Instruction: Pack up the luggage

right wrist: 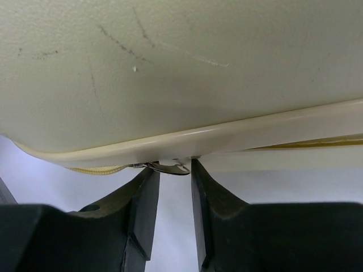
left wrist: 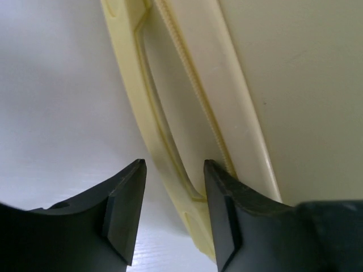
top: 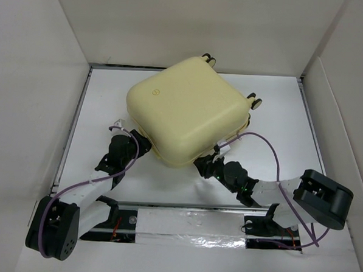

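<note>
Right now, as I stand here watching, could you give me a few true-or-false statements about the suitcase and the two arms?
1. The luggage lies with its lid down on the table. True.
2. Its wheels face the arms' bases. False: they are on the far side.
3. The right gripper has its tips just below a metal zipper pull. True.
4. The left gripper is squeezed shut on nothing. False: its jaws stand apart, astride the luggage's side handle.

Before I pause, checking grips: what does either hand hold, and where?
Nothing held: right hand open at the zipper pull; left hand open astride luggage side handle.
</note>
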You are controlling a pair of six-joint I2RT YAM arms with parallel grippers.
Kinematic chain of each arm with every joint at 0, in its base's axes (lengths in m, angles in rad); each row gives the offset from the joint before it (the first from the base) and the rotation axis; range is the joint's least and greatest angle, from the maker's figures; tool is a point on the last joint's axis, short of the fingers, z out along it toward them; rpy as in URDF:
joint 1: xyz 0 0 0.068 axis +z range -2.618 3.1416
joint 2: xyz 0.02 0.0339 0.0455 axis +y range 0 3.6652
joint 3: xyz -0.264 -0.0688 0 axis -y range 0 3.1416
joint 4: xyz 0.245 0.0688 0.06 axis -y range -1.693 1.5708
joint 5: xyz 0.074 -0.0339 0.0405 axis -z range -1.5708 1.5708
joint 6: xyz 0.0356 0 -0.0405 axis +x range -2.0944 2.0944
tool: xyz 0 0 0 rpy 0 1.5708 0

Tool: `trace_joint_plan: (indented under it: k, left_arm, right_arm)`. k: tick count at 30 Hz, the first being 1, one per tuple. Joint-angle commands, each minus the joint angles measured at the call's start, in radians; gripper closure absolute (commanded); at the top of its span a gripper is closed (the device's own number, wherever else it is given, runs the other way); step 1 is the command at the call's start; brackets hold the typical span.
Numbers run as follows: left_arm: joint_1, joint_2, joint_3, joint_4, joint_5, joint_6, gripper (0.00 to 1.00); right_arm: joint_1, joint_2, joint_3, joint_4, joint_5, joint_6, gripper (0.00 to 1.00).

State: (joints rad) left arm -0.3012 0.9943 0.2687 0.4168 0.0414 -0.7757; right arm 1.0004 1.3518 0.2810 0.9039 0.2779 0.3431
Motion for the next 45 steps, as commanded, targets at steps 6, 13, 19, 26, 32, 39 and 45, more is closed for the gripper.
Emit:
trace_joint_plan:
  k: [6,13,19,26,32,39,45]
  left_arm:
    - [-0.012,0.058,0.001,0.125,0.052,-0.013,0.57]
    - [-0.012,0.058,0.010,0.169,0.023,-0.030,0.64]
    - [-0.012,0.092,-0.006,0.270,-0.006,-0.045,0.72]
    - [-0.036,0.124,-0.111,0.553,0.032,-0.080,1.00]
    - [-0.189,0.156,-0.132,0.592,0.003,-0.095,1.00]
    - [-0.447,0.193,-0.160,0.654,-0.130,-0.157,1.00]
    - [-0.473,0.262,-0.112,0.700,-0.147,-0.157,1.00]
  right_arm:
    - [0.069,0.059,-0.009,0.351,0.113,0.031,0.78]
    - [0.096,0.087,0.017,0.397,0.141,0.007,0.90]
    - [0.118,0.064,0.006,0.395,0.188,0.013,1.00]
    - [0.048,-0.077,-0.063,0.325,0.113,0.071,1.00]
    - [-0.218,-0.466,0.026,-0.249,-0.110,0.040,1.00]
    - [-0.491,-0.675,0.262,-0.815,-0.395,-0.067,1.00]
    - [-0.363,-0.654,0.141,-0.844,-0.534,-0.004,1.00]
